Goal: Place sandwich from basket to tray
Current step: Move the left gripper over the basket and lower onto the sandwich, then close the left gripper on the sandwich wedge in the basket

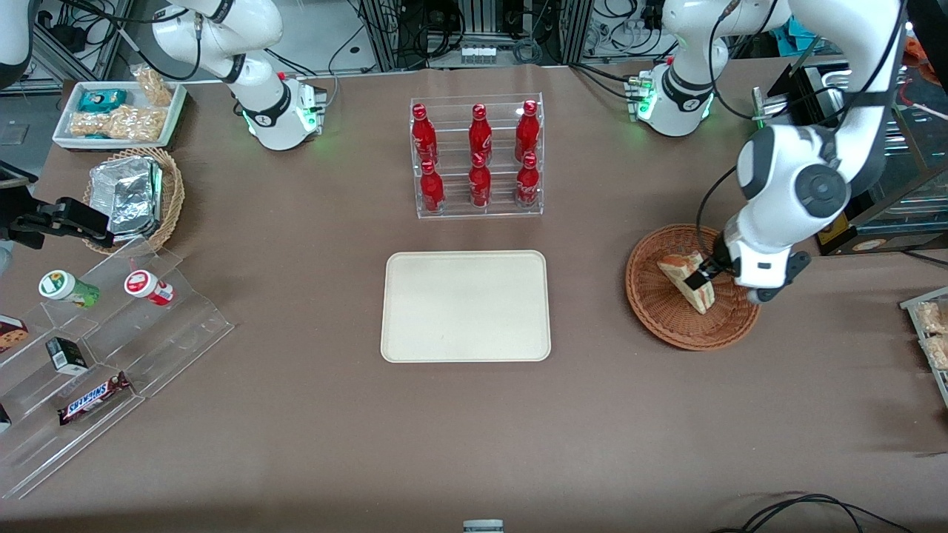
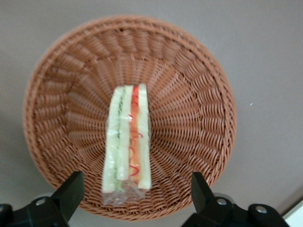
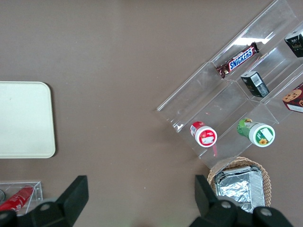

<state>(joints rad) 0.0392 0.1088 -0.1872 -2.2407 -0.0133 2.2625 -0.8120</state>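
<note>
The sandwich (image 1: 678, 268), a wrapped white-bread wedge with red-orange and green filling, lies in the round reddish-brown wicker basket (image 1: 666, 326) toward the working arm's end of the table. My left gripper (image 1: 702, 275) hangs just above the basket, over the sandwich. In the left wrist view the gripper (image 2: 136, 178) is open, its black fingers (image 2: 71, 191) spread wider than the sandwich (image 2: 128, 137) and not touching it, with the basket (image 2: 199, 118) below. The cream tray (image 1: 465, 306) lies flat at the table's middle and is bare; its corner also shows in the right wrist view (image 3: 23, 118).
A clear rack of red bottles (image 1: 478, 159) stands farther from the camera than the tray. Toward the parked arm's end are a tan basket of foil packs (image 1: 137, 196), a white snack tray (image 1: 118, 111) and a clear stepped shelf of snacks (image 1: 111, 333).
</note>
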